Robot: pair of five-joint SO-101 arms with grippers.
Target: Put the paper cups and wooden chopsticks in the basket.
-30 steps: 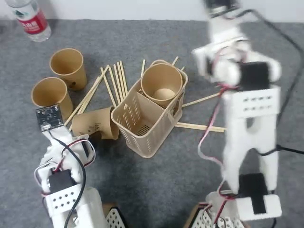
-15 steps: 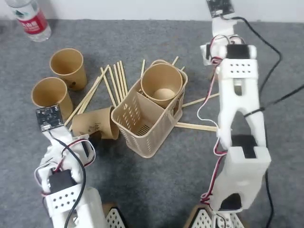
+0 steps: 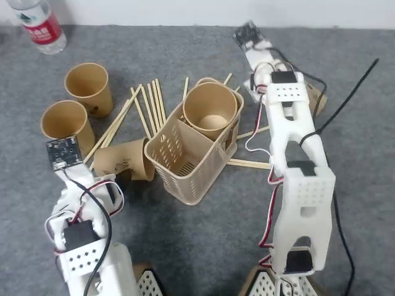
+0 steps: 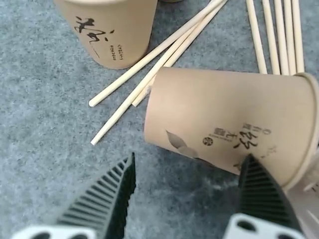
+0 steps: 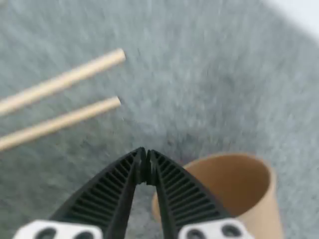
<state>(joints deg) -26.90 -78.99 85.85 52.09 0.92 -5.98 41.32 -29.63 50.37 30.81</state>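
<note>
fuzzy grey carpet (image 3: 203,240) under slotted plastic basket (image 3: 180,177).

Jaws gape on the left arm (image 3: 77,246), meet on the right arm (image 3: 300,191).

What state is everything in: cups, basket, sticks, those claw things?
Beige slotted plastic basket: upright, one compartment empty.
Brown paper cup in the basket: upright.
Brown paper cup beside the basket: lying on its side.
Far-left brown paper cup: upright.
Rear-left brown paper cup: upright.
Wooden chopsticks: loose on carpet.
Left gripper: jaws open.
Right gripper: jaws shut.
</note>
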